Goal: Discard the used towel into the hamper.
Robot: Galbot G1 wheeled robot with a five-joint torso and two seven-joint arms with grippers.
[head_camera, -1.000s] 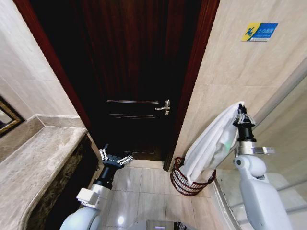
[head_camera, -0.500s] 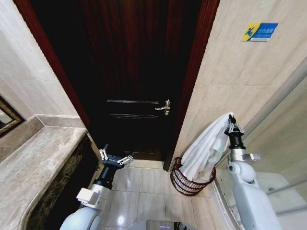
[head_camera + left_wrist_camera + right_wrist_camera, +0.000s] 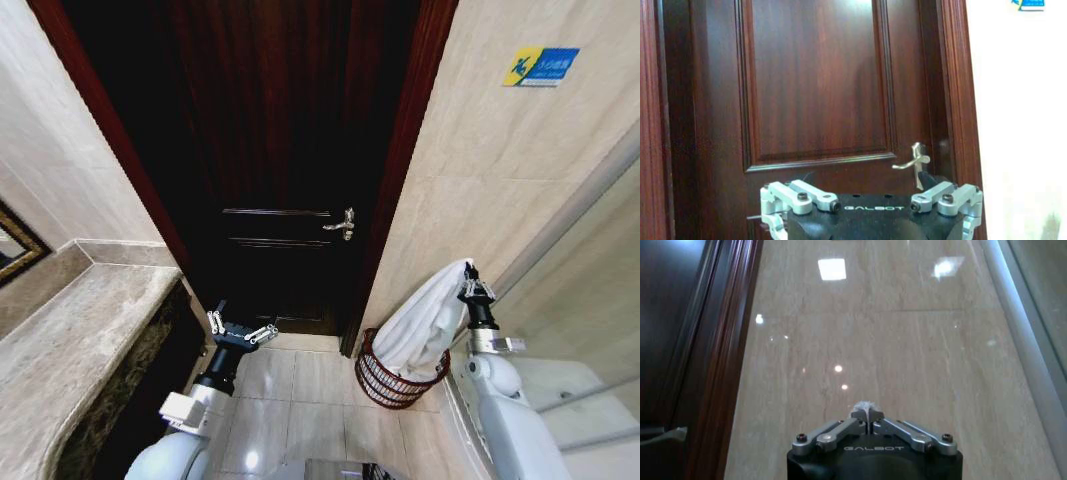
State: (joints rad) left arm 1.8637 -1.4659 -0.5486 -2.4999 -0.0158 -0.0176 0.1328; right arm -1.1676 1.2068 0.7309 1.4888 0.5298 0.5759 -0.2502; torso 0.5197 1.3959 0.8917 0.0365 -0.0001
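Your right gripper (image 3: 472,287) has its jaws clamped on the towel (image 3: 425,325), which drapes toward seven o'clock into the hamper (image 3: 385,383); your left gripper (image 3: 241,330) idles, jaws apart.

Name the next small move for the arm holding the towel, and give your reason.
Probably lower the right pincer a little more, then open it. It is shut on the top corner of the white towel, whose lower end already hangs inside the hamper, while the upper part drapes above the rim. The left pincer hangs open by the door.
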